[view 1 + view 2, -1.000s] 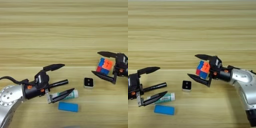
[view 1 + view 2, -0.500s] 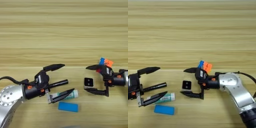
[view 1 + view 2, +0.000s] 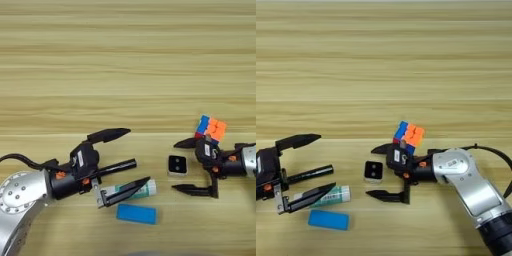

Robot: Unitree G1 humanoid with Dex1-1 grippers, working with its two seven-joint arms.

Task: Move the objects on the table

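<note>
The multicoloured puzzle cube (image 3: 409, 135), its small square facets orange, blue and red, sits tilted on the wooden desk (image 3: 125, 60) right behind the right gripper (image 3: 381, 172), not between its fingers. That gripper's jaws stand wide: one slim black finger points left just below the cube, the other lies lower on the desk, and nothing is gripped in the gap between them. At the mouth of that gap lies the small white square (image 3: 177, 165), a flat piece with rounded corners and a glossy black face, apart from both fingertips. Further left, the black marker pen (image 3: 116, 167) lies as a thin matte cylinder slanting up to the right, and beneath it the white-green glue stick (image 3: 131, 190), a smooth tube with a white cap at its right end, lies nearly parallel. The left gripper (image 3: 134, 159) has its jaws wide too, the upper finger pointing right above the marker, the lower finger lying across the glue stick; whether it touches the tube cannot be told. Below the glue stick rests the flat blue block (image 3: 136, 214), a plain rectangle with soft corners. The desk is light brown with long horizontal grain lines.
</note>
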